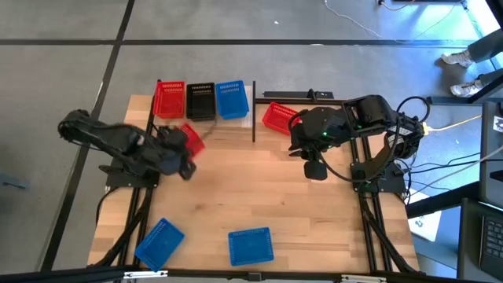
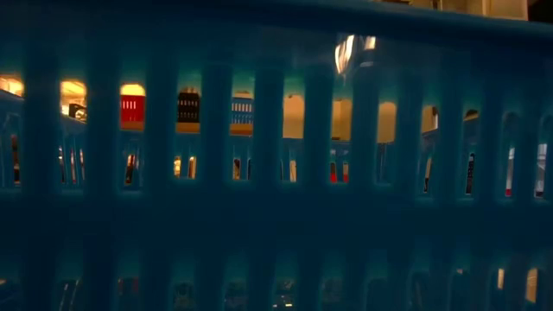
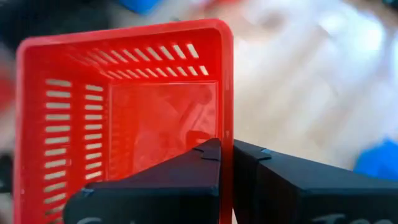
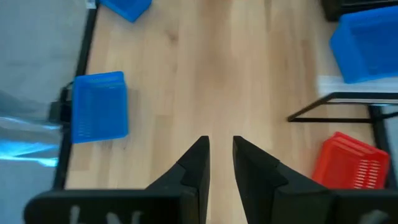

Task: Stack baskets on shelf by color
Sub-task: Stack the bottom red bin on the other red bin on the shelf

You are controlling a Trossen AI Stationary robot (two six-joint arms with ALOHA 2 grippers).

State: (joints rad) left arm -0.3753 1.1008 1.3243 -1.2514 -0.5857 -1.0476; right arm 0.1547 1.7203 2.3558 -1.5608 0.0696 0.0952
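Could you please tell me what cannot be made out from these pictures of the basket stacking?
- Low view: a blue basket right at the lens fills the picture; the table and both arms are hidden.
- High view: the left gripper and the red basket it grips overlap, so the grip is unclear there.
- Left wrist view: blurred beyond that red basket.
- High view: how many baskets each stack on the shelf holds.

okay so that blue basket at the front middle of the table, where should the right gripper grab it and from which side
Grip one long rim wall of the blue basket from straight above, one finger inside and one outside. It lies flat, open side up, with bare table around it, so the thin upright rim is free. The left gripper pinches its red basket likewise.
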